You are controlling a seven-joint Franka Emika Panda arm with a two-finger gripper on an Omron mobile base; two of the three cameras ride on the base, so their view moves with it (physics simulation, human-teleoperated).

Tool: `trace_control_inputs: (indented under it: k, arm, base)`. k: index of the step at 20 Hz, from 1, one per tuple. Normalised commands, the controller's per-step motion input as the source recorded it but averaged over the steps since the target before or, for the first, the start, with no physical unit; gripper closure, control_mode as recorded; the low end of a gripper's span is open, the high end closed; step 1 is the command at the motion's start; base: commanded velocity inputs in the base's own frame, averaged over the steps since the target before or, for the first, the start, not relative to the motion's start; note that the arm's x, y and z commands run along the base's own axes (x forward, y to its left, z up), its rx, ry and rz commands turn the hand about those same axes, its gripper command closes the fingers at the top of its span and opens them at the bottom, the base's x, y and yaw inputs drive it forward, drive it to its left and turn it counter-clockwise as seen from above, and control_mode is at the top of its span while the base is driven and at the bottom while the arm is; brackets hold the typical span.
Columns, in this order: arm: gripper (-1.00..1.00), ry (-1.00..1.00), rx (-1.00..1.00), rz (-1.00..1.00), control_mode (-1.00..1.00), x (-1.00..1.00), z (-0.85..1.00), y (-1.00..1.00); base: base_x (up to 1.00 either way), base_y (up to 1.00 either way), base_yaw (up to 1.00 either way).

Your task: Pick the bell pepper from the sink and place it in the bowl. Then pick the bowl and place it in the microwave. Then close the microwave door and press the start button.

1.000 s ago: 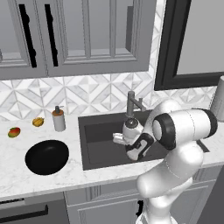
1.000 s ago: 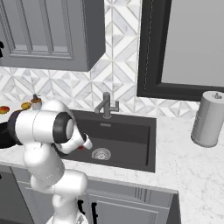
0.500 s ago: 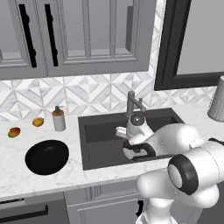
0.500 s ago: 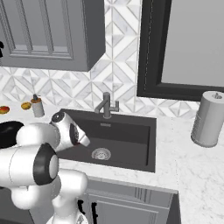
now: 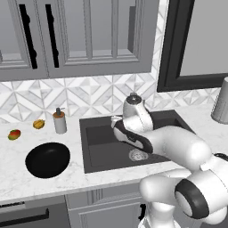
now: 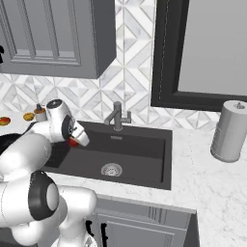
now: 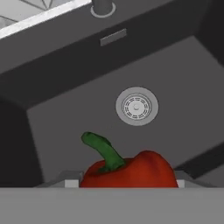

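Note:
The small red bell pepper (image 7: 131,173) with its green stem sits between my fingertips, and my gripper (image 7: 127,183) is shut on it. The pepper (image 6: 73,142) hangs above the left part of the dark sink (image 6: 140,149), clear of the basin floor and the round drain (image 7: 137,106). In the left base view my gripper (image 5: 116,127) is over the sink (image 5: 102,147), near its back left. The glossy black bowl (image 5: 47,159) rests on the counter left of the sink. The microwave and its door are out of view.
A soap dispenser (image 5: 59,121) and two small fruits (image 5: 14,133) (image 5: 38,124) stand behind the bowl. The faucet (image 6: 117,116) rises at the sink's back rim. A paper towel roll (image 6: 229,131) stands on the right counter. Cabinets hang overhead.
My arm has swung up and to the left from low in the basin, carrying the bell pepper higher above the sink. The bowl has not moved.

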Motion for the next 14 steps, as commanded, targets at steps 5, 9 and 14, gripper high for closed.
trace_control_inputs:
  k: [5,9,14]
  arm:
    - [1.0,0.06,-0.04,0.16,-1.0,-0.4,0.15,1.0]
    - [1.0,0.0,-0.07,0.23,-1.0,-0.56,0.0,1.0]
    - [1.0,-0.09,-0.05,0.21,-1.0,-0.64,-0.09,0.96]
  base:
    - [0.0,0.0,0.0]
    - [0.0,0.0,0.0]
    - [0.0,0.0,0.0]
